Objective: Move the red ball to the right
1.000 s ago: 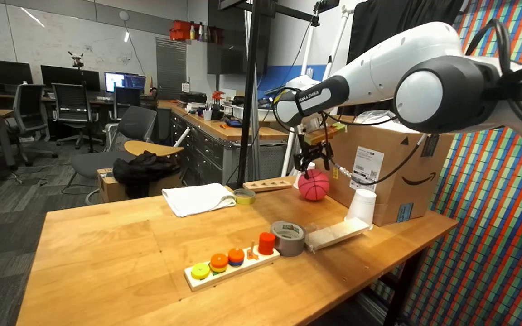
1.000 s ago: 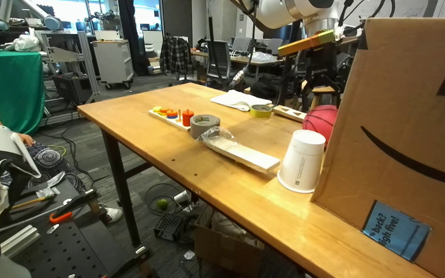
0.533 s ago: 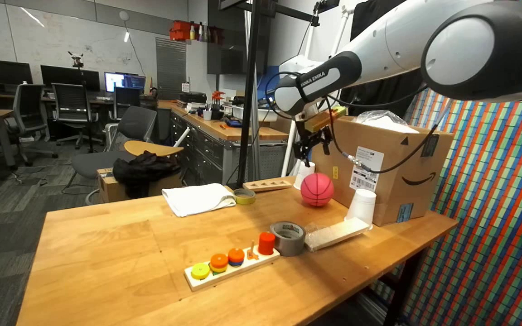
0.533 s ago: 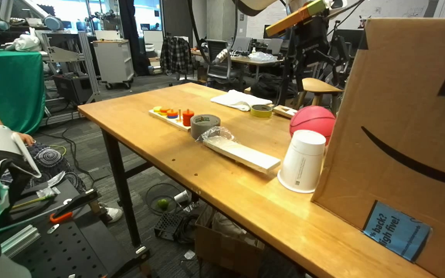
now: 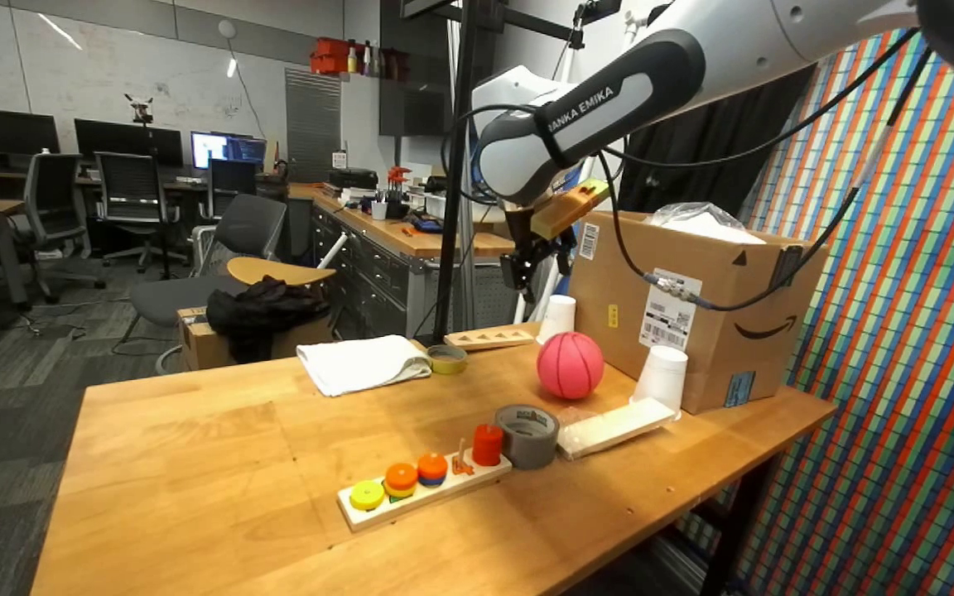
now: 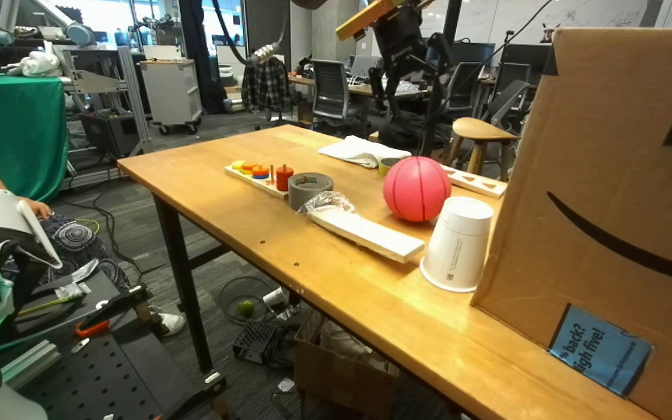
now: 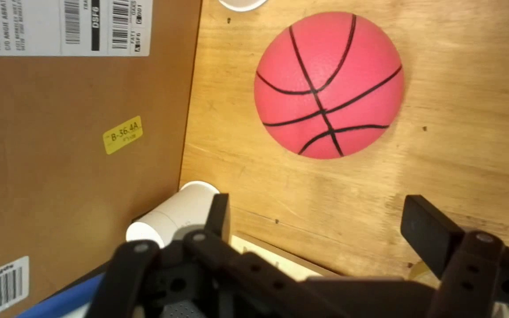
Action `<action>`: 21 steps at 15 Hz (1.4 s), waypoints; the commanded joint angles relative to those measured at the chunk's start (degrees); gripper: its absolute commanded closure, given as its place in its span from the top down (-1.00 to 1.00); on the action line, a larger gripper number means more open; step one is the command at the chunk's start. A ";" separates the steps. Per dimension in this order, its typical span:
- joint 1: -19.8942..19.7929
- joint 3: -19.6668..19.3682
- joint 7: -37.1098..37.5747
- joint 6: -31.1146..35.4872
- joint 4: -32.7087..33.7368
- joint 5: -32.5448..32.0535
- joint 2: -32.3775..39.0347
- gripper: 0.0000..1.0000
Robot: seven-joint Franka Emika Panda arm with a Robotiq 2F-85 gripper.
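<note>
Two black fingers (image 7: 431, 232) hang above a wooden desk (image 7: 466, 145), spread well apart and gripping nothing. The red ball (image 7: 328, 86), marked with black basketball lines, rests on the desk below and ahead of the fingertips. A cardboard box (image 7: 82, 101) stands to one side of the fingers; in the wrist view a white cup (image 7: 172, 216) shows between it and the nearer finger. The fingers' height is hard to judge. Coming down off-centre, a fingertip could catch the ball's side and roll it into a pale plank (image 6: 365, 233); drifting boxward could topple the cup.
</note>
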 commanded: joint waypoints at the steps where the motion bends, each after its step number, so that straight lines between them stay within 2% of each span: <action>1: 2.03 2.39 3.69 3.75 -11.07 -2.79 -7.47 1.00; 5: 3.51 5.84 6.50 5.36 -17.65 -2.00 -11.22 1.00; 10: 4.37 8.91 7.47 6.38 -22.01 -1.46 -13.48 1.00; 14: 4.61 9.54 11.80 7.10 -23.00 -3.98 -13.01 1.00; 18: 4.41 9.13 16.10 7.22 -22.67 -9.48 -12.01 1.00; 21: 3.93 8.77 17.17 6.37 -21.30 -12.11 -10.47 1.00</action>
